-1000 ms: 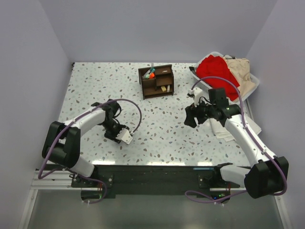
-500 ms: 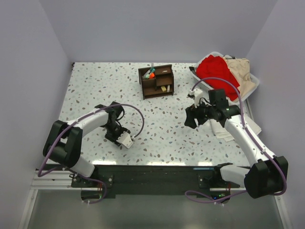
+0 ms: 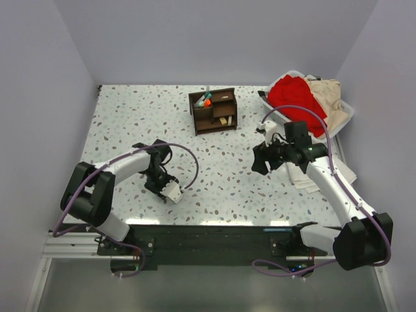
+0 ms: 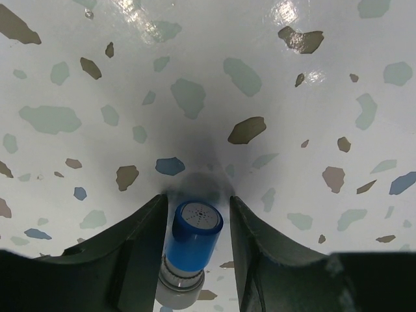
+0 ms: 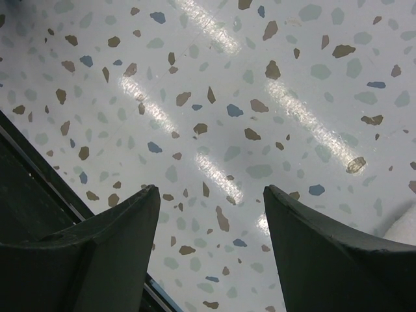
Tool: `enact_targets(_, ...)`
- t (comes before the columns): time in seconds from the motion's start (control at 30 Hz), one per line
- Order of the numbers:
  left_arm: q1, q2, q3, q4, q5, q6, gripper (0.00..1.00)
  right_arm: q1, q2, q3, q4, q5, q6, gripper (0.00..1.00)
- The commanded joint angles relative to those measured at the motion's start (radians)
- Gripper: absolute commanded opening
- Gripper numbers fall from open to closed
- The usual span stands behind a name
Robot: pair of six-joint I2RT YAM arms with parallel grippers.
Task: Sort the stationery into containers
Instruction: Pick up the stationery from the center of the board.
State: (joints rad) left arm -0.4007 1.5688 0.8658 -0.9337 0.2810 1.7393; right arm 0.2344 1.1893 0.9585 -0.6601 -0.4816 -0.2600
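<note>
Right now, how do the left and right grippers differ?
The left gripper has a blue-capped cylinder between its fingers, close on both sides, though a firm grip is unclear. The right gripper has nothing between its own. The left's gap is narrow; the right's stands wide open. Both point down at the speckled table, apart from the organiser.

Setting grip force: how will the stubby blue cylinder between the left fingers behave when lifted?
The stubby cylinder looks like hard plastic: probably stiff and light. Its smooth round sides may slip between the fingers of the left gripper. Laid on the table, it would likely roll.
</note>
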Motion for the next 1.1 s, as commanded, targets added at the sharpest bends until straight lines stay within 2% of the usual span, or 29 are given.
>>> enact_targets(0.0,-0.003,-0.013,-0.024,0.03,-0.051,0.011,0.48,-0.007,-0.025,-0.003,0.036,0.011,0.018,0.69)
enact_targets(0.23,-0.003,-0.003,-0.06,0.082,-0.095,0.0,0.47,-0.012,-0.03,-0.004,0.036,0.017,0.018,0.69)
enact_targets(0.33,-0.003,-0.003,-0.06,0.085,-0.088,-0.01,0.42,-0.015,-0.033,-0.001,0.037,0.021,0.016,0.69)
enact_targets(0.47,-0.003,0.01,-0.021,0.078,-0.063,-0.038,0.29,-0.017,-0.031,0.005,0.031,0.029,0.015,0.69)
enact_targets(0.6,-0.003,0.011,0.009,0.079,-0.033,-0.063,0.24,-0.02,-0.025,0.035,0.011,0.047,0.001,0.69)
enact_targets(0.63,-0.004,0.004,0.015,0.081,-0.01,-0.067,0.2,-0.018,-0.022,0.052,0.002,0.051,-0.002,0.69)
enact_targets(0.83,-0.013,-0.056,0.073,0.056,0.125,-0.124,0.14,-0.018,-0.02,0.091,-0.03,0.077,-0.021,0.69)
enact_targets(1.07,-0.015,-0.099,0.318,-0.004,0.389,-0.328,0.1,-0.03,-0.013,0.103,-0.058,0.094,-0.022,0.69)
